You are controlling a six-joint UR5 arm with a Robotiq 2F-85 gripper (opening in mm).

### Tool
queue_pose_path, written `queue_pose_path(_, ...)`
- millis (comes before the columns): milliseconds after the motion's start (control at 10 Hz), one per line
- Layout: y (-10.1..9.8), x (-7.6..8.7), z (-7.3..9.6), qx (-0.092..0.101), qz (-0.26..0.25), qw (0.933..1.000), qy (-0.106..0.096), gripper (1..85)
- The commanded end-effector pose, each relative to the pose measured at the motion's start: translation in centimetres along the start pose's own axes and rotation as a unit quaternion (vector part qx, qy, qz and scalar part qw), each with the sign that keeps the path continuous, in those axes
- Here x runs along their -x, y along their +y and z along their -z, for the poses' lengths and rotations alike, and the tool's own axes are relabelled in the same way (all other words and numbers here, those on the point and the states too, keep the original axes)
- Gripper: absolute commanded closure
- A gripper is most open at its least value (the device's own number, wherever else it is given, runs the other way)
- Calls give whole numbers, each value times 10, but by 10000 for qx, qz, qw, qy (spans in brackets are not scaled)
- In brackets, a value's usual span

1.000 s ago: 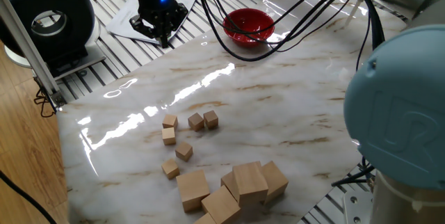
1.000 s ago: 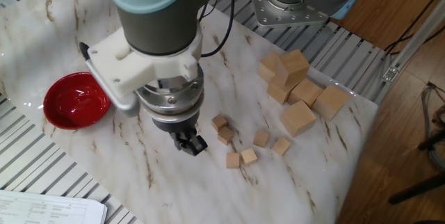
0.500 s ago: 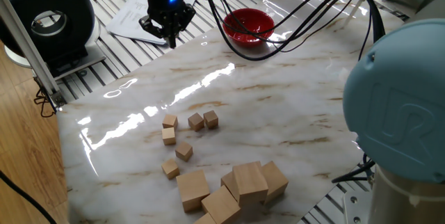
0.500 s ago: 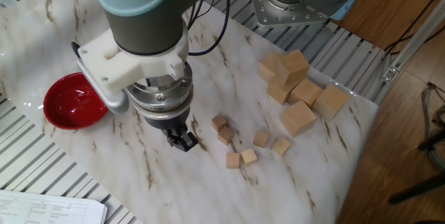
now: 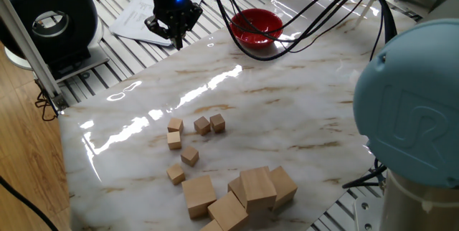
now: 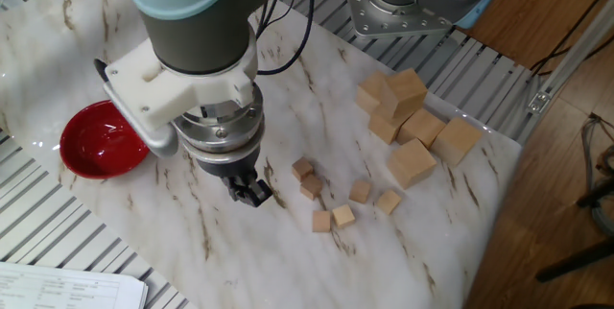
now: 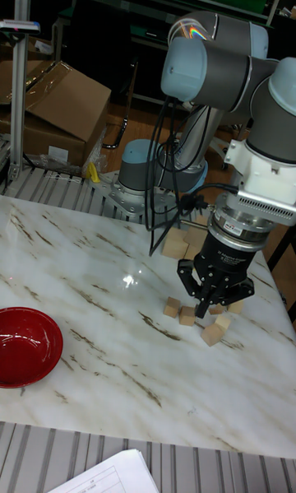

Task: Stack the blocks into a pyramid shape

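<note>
Hovering: the gripper (image 5: 177, 42) hung above the marble table (image 5: 287, 109), well apart from every block and holding nothing
Fingers: in the tall view the gripper (image 7: 205, 310) pointed down with its fingers (image 7: 186, 287) closed together on nothing; in the other fixed view the gripper (image 6: 251, 194) tip was seen from above, its gap not readable
Blocks: six small blocks lay loose and flat on the table, none stacked
Top trio: one block (image 5: 175, 125), a second (image 5: 201, 125) and a third (image 5: 217, 122) sat in a rough row, the last two just beside each other
Lower trio: a fourth block (image 5: 173, 140) lay just below the first, a fifth (image 5: 189, 156) near it toward the table's front, a sixth (image 5: 176, 173) further front
Other side: the same small blocks showed as a scatter, among them one (image 6: 303, 168) nearest the gripper and one (image 6: 389, 201) nearest the big cubes
Big cubes: a cluster of larger cubes (image 5: 258, 186) sat near the table's front edge, one resting on others; from the other side the cluster (image 6: 411, 117) lay by the table's far corner
Bowl: a red bowl (image 5: 256, 26) stood at the far table edge, to the side of the gripper; also seen in the other fixed view (image 6: 104, 140) and the tall view (image 7: 25, 346)
Paper: sheets (image 5: 140, 17) lay off the table behind the gripper
</note>
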State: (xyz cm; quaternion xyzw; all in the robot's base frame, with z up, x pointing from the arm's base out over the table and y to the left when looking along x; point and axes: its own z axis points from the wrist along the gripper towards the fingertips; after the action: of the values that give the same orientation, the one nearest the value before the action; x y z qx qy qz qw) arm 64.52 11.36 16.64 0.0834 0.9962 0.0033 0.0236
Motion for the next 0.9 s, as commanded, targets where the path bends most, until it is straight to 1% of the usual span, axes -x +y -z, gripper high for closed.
queue_pose_path(0, 4, 6, -2, 85, -37, 9999, -92, 847)
queue_pose_path(200, 17, 4, -2, 361, -391, 9986, -51, 847)
queue_pose_path(300, 16, 4, -2, 338, -389, 9987, -56, 847)
queue_pose_path(400, 24, 5, -2, 494, -422, 9979, -54, 847)
queue_pose_path(500, 20, 2, -2, 413, -224, 9989, -7, 847)
queue_pose_path(600, -4, 1, -3, -38, 175, 9998, -9, 847)
queue_pose_path(700, 3, 1, -3, 92, -123, 9999, 3, 847)
queue_pose_path(800, -11, 7, -3, -176, 39, 9998, -112, 847)
